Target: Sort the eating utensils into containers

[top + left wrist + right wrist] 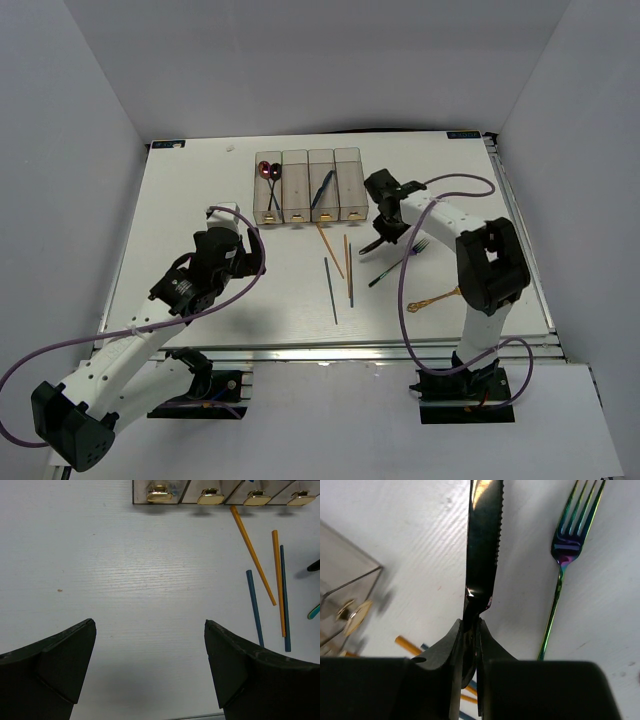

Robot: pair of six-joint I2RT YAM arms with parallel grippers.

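Black knife (482,540) is pinched tight in the right jaws, just beside the rainbow fork (570,535) near the bins (296,185), probably for dropping in, while the left jaws sit spread wide.

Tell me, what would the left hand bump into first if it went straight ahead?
Probably the bare white table, short of the containers; nothing else lies before the open left hand, though depth is hard to judge.

The right gripper (471,626) is pinching a black serrated knife (482,545). An iridescent fork (566,544) is lying just beside it.
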